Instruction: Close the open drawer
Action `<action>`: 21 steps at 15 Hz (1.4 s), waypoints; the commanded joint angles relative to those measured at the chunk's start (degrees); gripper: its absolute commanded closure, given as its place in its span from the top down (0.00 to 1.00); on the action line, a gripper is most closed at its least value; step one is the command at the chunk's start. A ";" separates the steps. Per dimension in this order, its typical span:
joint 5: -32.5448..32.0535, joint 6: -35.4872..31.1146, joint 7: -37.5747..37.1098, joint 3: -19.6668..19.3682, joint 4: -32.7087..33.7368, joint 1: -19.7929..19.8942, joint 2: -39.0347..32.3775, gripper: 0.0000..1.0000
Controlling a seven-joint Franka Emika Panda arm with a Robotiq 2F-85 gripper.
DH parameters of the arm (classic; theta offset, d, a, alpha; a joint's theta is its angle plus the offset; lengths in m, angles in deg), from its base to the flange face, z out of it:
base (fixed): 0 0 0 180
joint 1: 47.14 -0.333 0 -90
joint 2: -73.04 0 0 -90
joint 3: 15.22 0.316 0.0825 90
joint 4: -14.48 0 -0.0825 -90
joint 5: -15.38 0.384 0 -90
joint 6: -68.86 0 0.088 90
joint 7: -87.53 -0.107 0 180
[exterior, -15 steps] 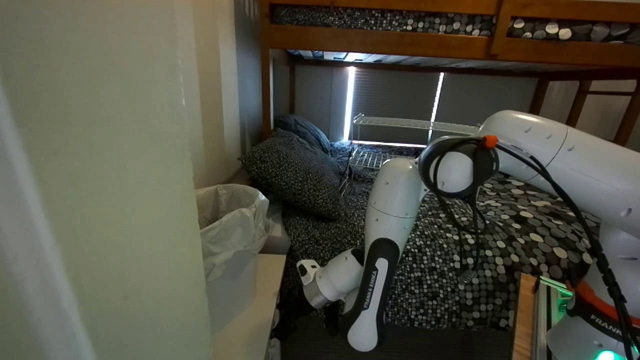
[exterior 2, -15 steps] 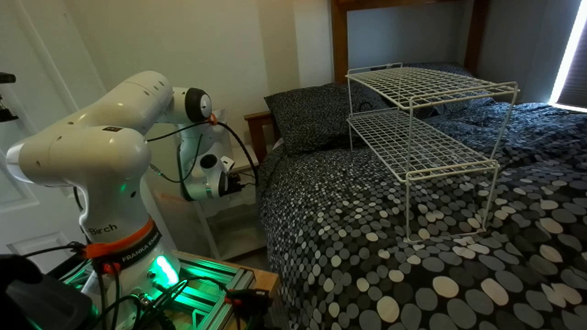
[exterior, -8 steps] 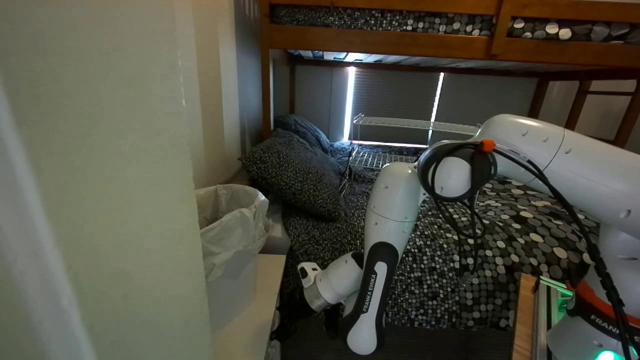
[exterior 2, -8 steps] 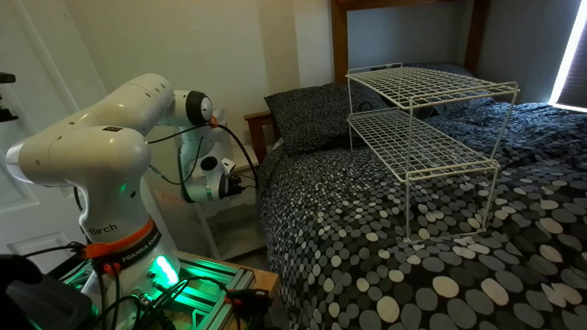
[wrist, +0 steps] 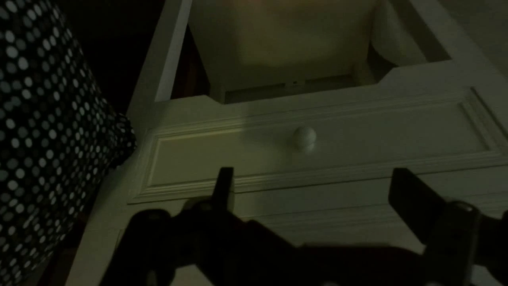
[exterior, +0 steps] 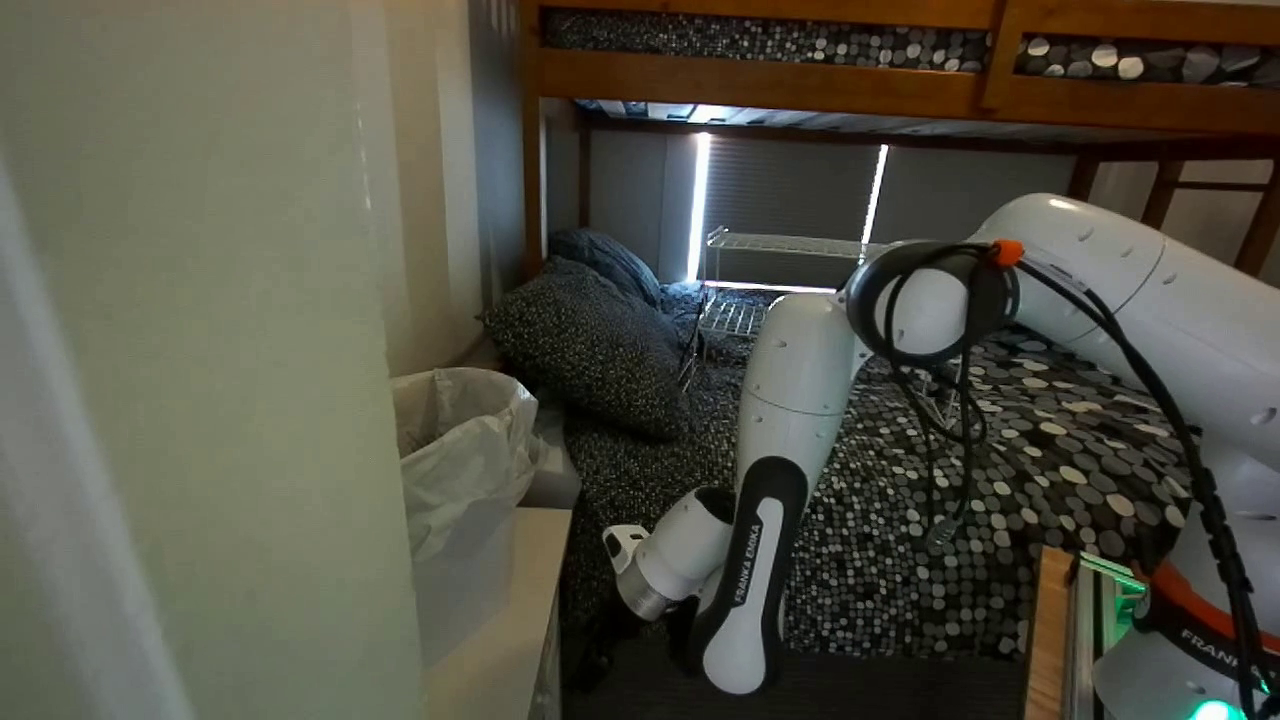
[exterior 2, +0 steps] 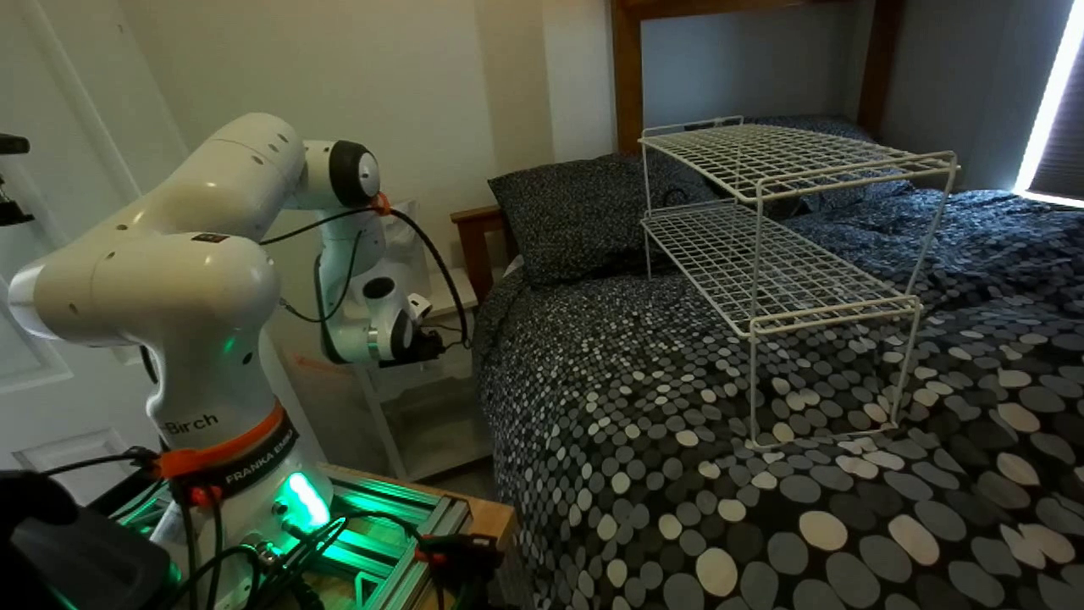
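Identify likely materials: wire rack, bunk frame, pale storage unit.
Wire rack: probably coated metal; thin white rods, slight sheen.
Bunk frame: likely wood, stained or varnished; warm brown rails.
Storage unit: maybe painted wood or MDF; molded trim, no grain visible. Dim wrist view leaves it open.

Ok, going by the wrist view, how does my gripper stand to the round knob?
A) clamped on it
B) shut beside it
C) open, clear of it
C: the gripper stands wide open, and the round knob shows whole with nothing gripping it.
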 commanded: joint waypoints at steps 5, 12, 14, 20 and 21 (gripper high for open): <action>6.36 6.92 -2.21 -4.26 -22.90 -2.31 21.91 1.00; 17.71 12.97 -1.60 -17.01 -37.39 -12.13 44.78 1.00; 22.27 17.45 -0.77 -22.80 -39.17 -16.96 51.39 1.00; 29.43 21.74 -3.60 -46.28 -35.38 -30.98 59.91 1.00; 27.46 19.88 -1.99 -41.16 -35.78 -27.37 57.76 1.00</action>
